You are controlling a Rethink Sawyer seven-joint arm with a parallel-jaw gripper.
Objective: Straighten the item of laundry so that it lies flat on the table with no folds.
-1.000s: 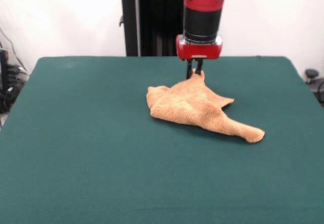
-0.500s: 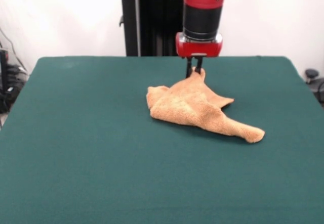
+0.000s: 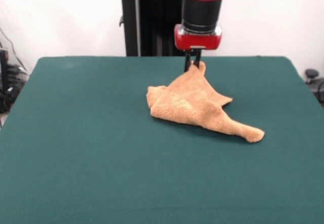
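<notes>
The orange-tan towel [image 3: 195, 105] lies crumpled on the dark green table [image 3: 91, 148], right of centre, with one pointed end stretching out to the front right. Its far top part is pulled up into a peak. My gripper [image 3: 193, 65] comes down from the red and black arm above and is shut on that peak, holding it a little above the table. The rest of the towel still rests on the cloth.
The black pedestal [image 3: 147, 21] stands behind the table's far edge. Cables and dark gear sit off the table at the left [image 3: 7, 82], and a small dark object [image 3: 311, 75] sits off the right edge.
My gripper has risen with the towel's far part in it, drawing that part up into a taller peak. The towel's lower part has not shifted.
</notes>
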